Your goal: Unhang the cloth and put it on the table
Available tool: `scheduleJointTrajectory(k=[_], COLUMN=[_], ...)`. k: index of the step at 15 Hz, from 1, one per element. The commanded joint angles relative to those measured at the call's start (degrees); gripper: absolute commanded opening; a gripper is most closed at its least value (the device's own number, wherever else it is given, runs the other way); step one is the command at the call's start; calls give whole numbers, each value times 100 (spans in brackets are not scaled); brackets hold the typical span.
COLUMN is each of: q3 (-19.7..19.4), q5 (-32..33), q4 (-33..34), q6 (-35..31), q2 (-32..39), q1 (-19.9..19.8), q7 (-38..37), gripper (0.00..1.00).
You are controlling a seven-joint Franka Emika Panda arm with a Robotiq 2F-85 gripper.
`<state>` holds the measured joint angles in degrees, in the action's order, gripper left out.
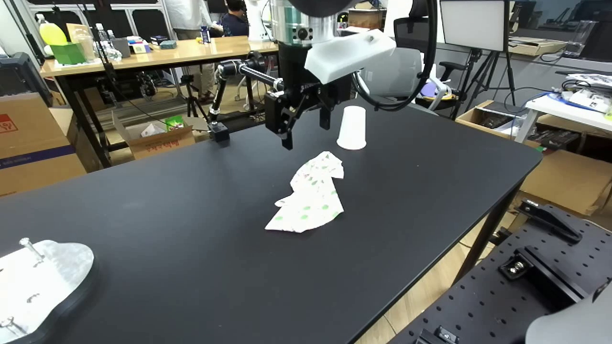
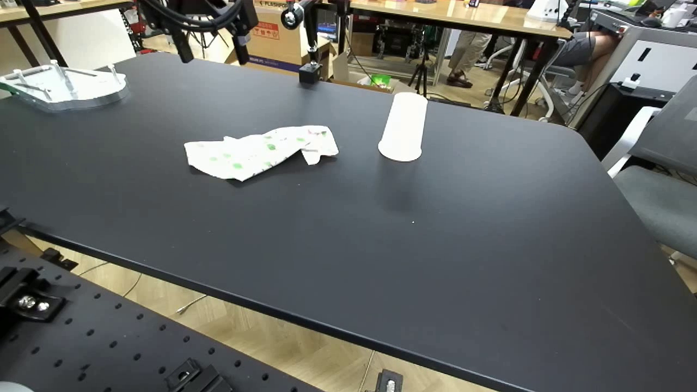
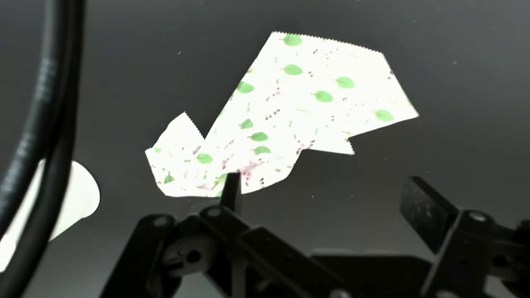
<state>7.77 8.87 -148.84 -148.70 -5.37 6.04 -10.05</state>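
Close by the white, tapered cup (image 2: 403, 128), which stands rim-down, a white cloth printed with green leaves (image 3: 285, 103) lies unevenly folded on the smooth black bench (image 2: 479, 245), apart from the cup. Above the bench near that cup, the black two-fingered hand (image 1: 306, 130) hangs released, its fingers (image 3: 428, 215) spread wide. Well away from the cup sits a curved, pale board (image 1: 45, 286) with pegs (image 1: 31, 248).

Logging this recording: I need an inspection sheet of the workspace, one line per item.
Surface: dark table, with small pale specks.
Job's things: cloth, leaf-printed, lying partly folded on the table, not held.
Clutter: white cup, upside down, apart from the cloth; pale pegged board.
Grippers: gripper open above the table, holding nothing.
Cables: black cable looping beside the gripper.
Surroundings: wooden table, cardboard box, office chair, people.
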Motion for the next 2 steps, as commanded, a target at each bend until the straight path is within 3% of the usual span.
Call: scheduleJointTrajectory(k=[1,2], q3=[-46,8], q5=[-1049,-692], q4=[136,52], q6=[1034,554], q2=[-354,-150], q1=[153,94], q7=[368,271], gripper=[100,100])
